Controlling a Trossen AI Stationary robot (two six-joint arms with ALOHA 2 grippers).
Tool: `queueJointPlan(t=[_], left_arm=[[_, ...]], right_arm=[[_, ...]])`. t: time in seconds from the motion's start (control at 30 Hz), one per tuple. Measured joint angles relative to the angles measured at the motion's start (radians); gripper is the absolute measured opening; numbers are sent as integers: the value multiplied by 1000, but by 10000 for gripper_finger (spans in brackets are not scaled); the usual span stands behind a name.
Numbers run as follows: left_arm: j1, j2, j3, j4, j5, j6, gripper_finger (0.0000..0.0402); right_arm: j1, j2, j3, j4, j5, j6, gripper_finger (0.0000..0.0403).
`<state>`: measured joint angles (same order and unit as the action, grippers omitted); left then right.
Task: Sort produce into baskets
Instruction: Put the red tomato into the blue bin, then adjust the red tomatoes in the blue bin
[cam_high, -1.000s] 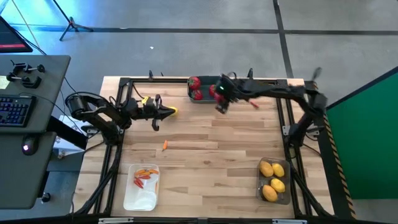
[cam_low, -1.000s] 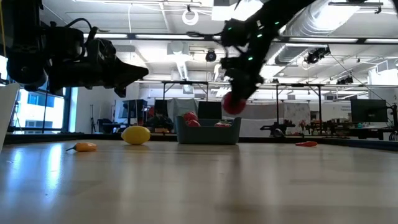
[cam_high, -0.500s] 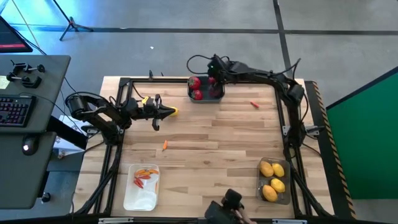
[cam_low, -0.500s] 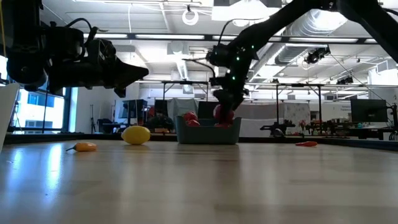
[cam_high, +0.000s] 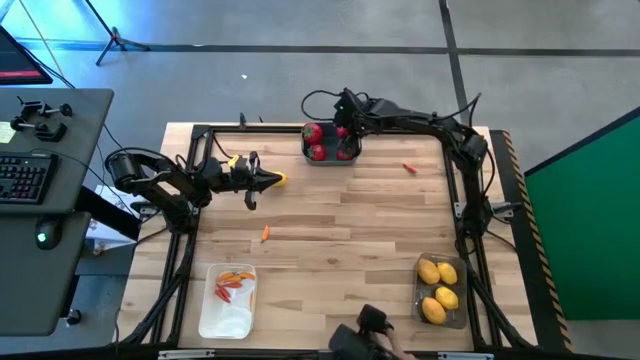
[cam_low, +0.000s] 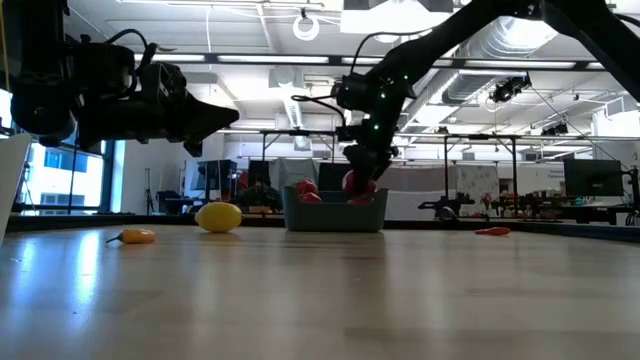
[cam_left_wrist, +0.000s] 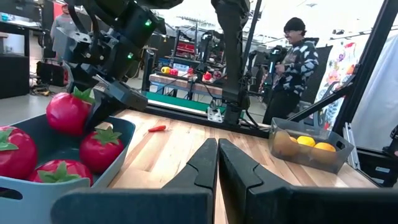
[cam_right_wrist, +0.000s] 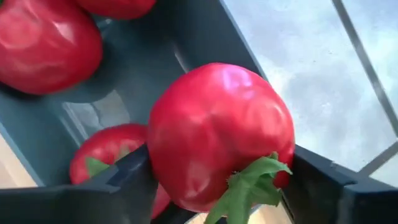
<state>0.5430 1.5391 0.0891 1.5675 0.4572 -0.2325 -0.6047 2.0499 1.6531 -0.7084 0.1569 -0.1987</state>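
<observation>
My right gripper (cam_high: 345, 127) hangs over the dark blue-grey basket (cam_high: 330, 145) at the table's far edge, shut on a red tomato (cam_right_wrist: 217, 130) with a green top. Three more red tomatoes lie in that basket (cam_left_wrist: 124, 127). My left gripper (cam_high: 270, 180) is shut and hovers level at the table's left, just above a yellow lemon (cam_low: 218, 216) that rests on the wood. One orange piece (cam_high: 265, 233) lies left of centre on the table, and a red-orange piece (cam_high: 408, 168) lies to the right of the blue-grey basket. My right gripper pinches the tomato's round sides (cam_right_wrist: 158, 155) between its two fingers (cam_right_wrist: 124, 183). The fingers slant down from the table's right side. The tomato's green top faces back toward the wrist. It hangs clear, at about the height of the basket's rim (cam_low: 335, 192).
A white basket (cam_high: 228, 310) with orange-red pieces stands near left. A smoky basket (cam_high: 441, 295) with several lemons stands near right. A dark thing (cam_high: 365, 335) shows at the near edge. A person (cam_left_wrist: 298, 56) stands beyond the table. The middle of the table is bare wood.
My right gripper has carried the tomato from right of the blue-grey basket toward the table's left and far edge, ending over the basket and a little lower. For the last half second it has kept still there.
</observation>
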Motion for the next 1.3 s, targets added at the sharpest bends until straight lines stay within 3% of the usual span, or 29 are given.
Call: queueJointPlan(t=[0.2,0.33,0.47,0.57,0.87,1.3], left_arm=[[0,0,0,0,0,0,0],[0,0,0,-5,0,0,0],[0,0,0,-6,0,0,0],[0,0,0,-7,0,0,0],[0,0,0,-31,0,0,0],[0,0,0,-49,0,0,0]], right_arm=[[28,0,0,10,31,-8,378],[54,0,18,-3,34,-26,383],[79,-2,47,67,14,-14,341],[93,0,47,169,-19,0,284],[88,75,47,350,-70,-6,19],[61,97,47,301,-85,34,7]])
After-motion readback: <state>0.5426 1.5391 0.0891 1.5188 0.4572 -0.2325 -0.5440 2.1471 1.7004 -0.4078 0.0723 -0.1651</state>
